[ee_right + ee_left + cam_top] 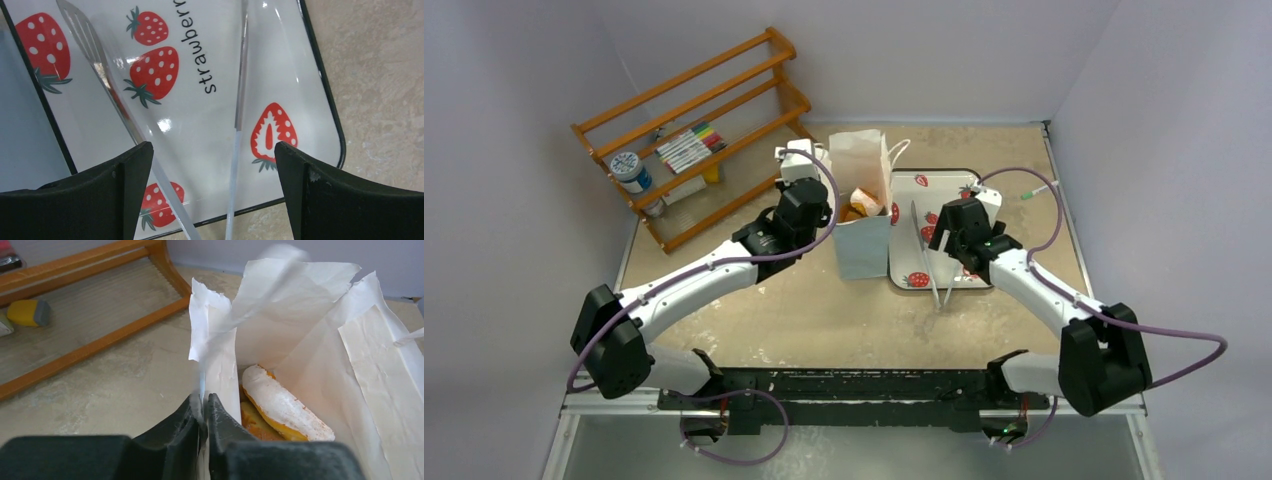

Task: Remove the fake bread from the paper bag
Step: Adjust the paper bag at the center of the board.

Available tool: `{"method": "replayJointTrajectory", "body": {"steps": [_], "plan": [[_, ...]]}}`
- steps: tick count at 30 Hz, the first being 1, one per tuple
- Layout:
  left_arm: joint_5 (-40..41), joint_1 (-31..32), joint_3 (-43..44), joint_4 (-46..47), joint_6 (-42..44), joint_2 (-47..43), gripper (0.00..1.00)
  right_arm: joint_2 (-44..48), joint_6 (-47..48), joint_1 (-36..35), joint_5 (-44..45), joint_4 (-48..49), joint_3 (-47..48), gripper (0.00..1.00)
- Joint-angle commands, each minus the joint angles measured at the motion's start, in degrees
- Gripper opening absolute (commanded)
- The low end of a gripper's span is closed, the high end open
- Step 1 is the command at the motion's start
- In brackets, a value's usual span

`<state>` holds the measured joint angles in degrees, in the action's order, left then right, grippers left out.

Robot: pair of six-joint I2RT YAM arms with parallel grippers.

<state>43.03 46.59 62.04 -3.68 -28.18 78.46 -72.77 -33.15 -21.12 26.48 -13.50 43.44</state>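
The light blue paper bag [864, 248] stands open at mid-table, white inside [310, 325]. Fake bread [862, 205] lies in it: a long loaf with a white top [285, 407] over an orange-brown piece [255, 426]. My left gripper [827, 200] is shut on the bag's left wall, the paper edge pinched between its fingertips [205, 405]. My right gripper [940, 238] hovers open over the strawberry-print tray [902, 240], with nothing between its fingers [212, 150].
Metal tongs [925, 255] lie on the tray [300, 75], one fork-like arm [100, 65] and one thin arm [240, 100] running under my right gripper and past the tray's near rim. An orange wooden rack [694, 130] with markers [689, 148] and a jar [629, 170] stands at the back left.
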Motion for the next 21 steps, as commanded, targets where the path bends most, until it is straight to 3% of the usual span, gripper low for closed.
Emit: {"method": "replayJointTrajectory", "body": {"steps": [1, 12, 21], "plan": [[4.32, 0.01, 1.7, 6.1, 4.93, 0.27, 0.0, -1.79, 1.3, -0.94, -0.84, 2.46, 0.16, 0.93], [2.72, -1.33, 4.23, 7.85, 15.0, -0.75, 0.0, -2.46, 1.69, -3.37, -2.11, 3.28, -0.67, 0.93], [-2.85, -6.86, 2.27, 5.43, 20.43, -7.43, 0.0, -2.93, 1.75, -4.92, -2.62, 2.11, -0.37, 0.94]]}}
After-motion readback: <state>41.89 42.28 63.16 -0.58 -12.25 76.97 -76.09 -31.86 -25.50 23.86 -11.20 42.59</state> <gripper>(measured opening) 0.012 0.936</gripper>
